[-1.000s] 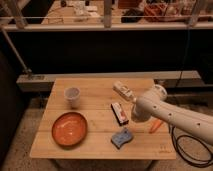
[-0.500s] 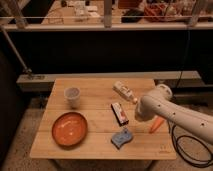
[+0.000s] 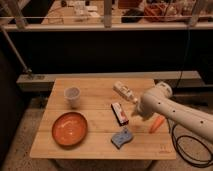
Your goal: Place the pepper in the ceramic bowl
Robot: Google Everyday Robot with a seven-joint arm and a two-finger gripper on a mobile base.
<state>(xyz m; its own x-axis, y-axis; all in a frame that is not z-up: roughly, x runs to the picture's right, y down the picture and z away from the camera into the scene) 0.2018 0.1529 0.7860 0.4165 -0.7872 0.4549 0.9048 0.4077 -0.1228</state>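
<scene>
The pincer point(image 3: 134, 113), partly spread, hangs near the pepper point(image 3: 156, 124), which is probably light, smooth and slippery, so grab its middle.

The place looks like a robot test lab rather than a home. A plain wooden table point(image 3: 100, 147) stands alone on a speckled hard floor point(image 3: 20, 142), laid out with a few unrelated items: a bowl point(image 3: 70, 128), a cup point(image 3: 73, 96), a packet point(image 3: 119, 112) and a pepper point(image 3: 156, 123). A white robot arm point(image 3: 175, 111) reaches in from the right, its gripper point(image 3: 136, 114) low over the table's right half, near the pepper. A black cable point(image 3: 192, 152) loops on the floor at the near right. At the far side, a metal railing point(image 3: 107, 22) fences off cluttered work desks point(image 3: 80, 7).
</scene>
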